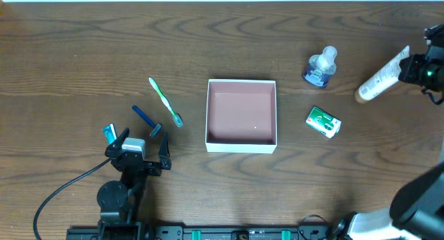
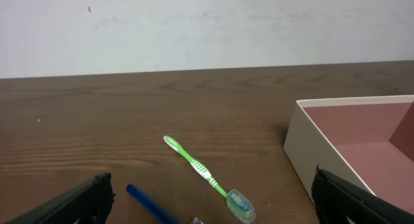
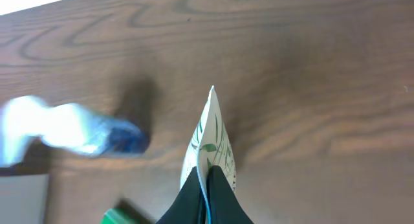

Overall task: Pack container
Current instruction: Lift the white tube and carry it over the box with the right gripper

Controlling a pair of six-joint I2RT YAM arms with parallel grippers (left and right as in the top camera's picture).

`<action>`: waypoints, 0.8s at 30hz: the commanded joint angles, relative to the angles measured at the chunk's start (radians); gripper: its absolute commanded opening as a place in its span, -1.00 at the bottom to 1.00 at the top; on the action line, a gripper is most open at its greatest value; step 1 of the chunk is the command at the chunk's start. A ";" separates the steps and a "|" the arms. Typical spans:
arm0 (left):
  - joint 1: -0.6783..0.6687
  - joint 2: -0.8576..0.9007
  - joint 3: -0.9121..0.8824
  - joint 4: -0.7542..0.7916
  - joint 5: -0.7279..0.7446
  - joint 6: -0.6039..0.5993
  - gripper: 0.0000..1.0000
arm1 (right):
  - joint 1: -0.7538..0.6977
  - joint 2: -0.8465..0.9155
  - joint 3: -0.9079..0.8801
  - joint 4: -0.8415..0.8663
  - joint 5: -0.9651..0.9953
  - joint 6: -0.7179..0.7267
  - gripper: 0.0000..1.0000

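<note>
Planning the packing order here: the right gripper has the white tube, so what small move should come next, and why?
Probably swing the right gripper leftward toward the container. It is shut on the white tube, well off to the container's right. The container looks empty, and the bottle and green packet lie between them.

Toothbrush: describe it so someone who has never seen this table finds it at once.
Find the square white-walled box mid-table, then look just to its left in the overhead view. The toothbrush lies there at a slant, its head end nearest the box. It is long, thin and bright green and white, unlike the shorter dark blue razor beside it.
</note>
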 commanded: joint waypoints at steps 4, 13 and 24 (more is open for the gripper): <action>0.004 0.000 -0.018 -0.033 0.010 0.005 0.96 | 0.013 -0.278 0.169 -0.113 0.069 0.090 -0.97; 0.004 0.000 -0.018 -0.033 0.010 0.005 0.96 | 0.156 -0.508 0.202 -0.229 0.005 0.187 -0.97; 0.004 0.000 -0.018 -0.033 0.010 0.005 0.96 | 0.603 -0.423 0.200 -0.211 0.003 0.251 -0.98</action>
